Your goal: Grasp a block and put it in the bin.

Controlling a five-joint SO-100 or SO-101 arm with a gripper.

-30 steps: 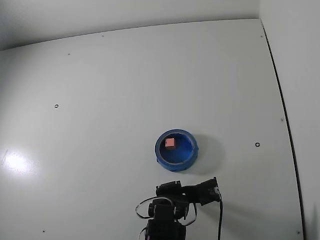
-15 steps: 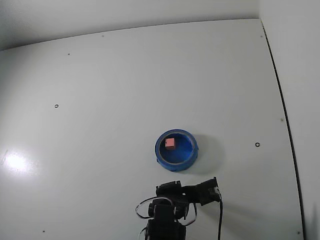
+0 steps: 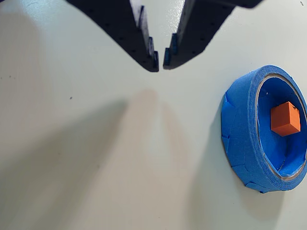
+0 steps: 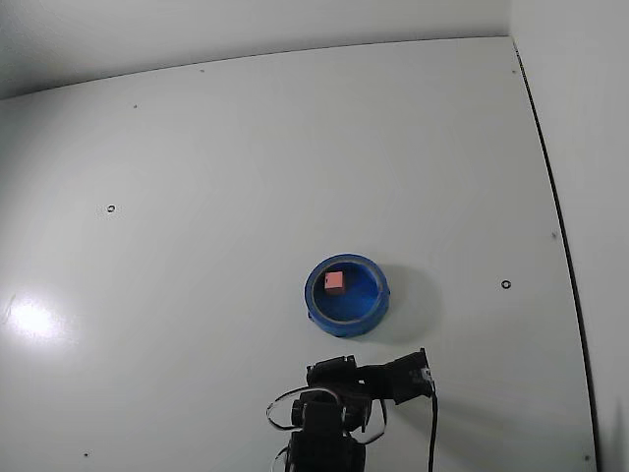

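The block [image 3: 285,119] is a small orange-red cube lying inside the bin [image 3: 238,132], a round blue bowl with a thick rim at the right of the wrist view. In the fixed view the block [image 4: 334,280] rests in the far-left part of the bin [image 4: 346,325]. My gripper [image 3: 160,61] enters the wrist view from the top, to the left of the bin and apart from it. Its two dark fingertips almost touch and hold nothing. In the fixed view the arm [image 4: 339,393] is folded low, just in front of the bin.
The white table [image 4: 246,177] spreads wide around the bin, with a few small screw holes. A dark seam [image 4: 555,226] runs along the table's right edge. The arm's black cable [image 4: 432,433] hangs at the bottom.
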